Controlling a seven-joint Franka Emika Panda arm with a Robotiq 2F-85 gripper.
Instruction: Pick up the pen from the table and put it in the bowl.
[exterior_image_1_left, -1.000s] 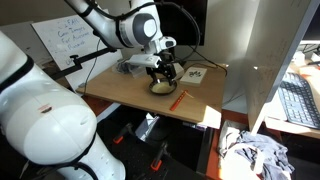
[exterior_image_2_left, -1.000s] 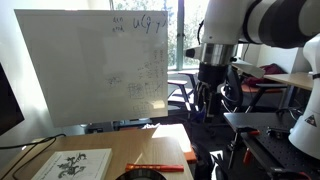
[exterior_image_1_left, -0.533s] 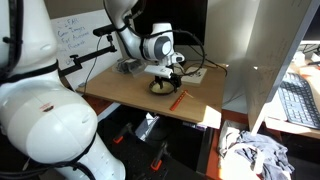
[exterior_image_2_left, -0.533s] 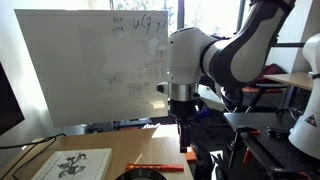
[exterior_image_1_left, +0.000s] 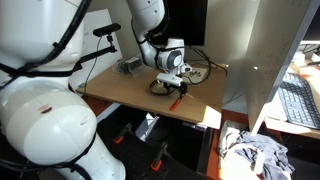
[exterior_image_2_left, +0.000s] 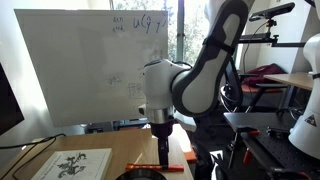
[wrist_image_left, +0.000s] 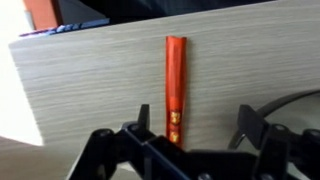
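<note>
The orange-red pen (wrist_image_left: 175, 85) lies flat on the light wooden table (wrist_image_left: 80, 95), near its edge. My gripper (wrist_image_left: 195, 125) is open and hangs just above the pen's near end. The pen sits between the jaws, closer to one finger. In both exterior views the gripper (exterior_image_1_left: 177, 90) (exterior_image_2_left: 162, 152) is low over the pen (exterior_image_1_left: 176, 101) (exterior_image_2_left: 148, 167). The dark-rimmed bowl (exterior_image_1_left: 158, 87) stands right beside the gripper, partly hidden by it. Only the bowl's rim (exterior_image_2_left: 140, 176) shows at the bottom edge of an exterior view.
A printed sheet (exterior_image_2_left: 70, 164) lies on the table, and a whiteboard (exterior_image_2_left: 90, 65) stands behind it. Papers and cables (exterior_image_1_left: 197, 73) lie at the back of the table. A white desk with a keyboard (exterior_image_1_left: 298, 100) and a cloth (exterior_image_1_left: 255, 155) are beside it.
The arm has swung from the table's front edge in over the table and come down, so the open gripper now sits low over the pen. The pen has not moved.
</note>
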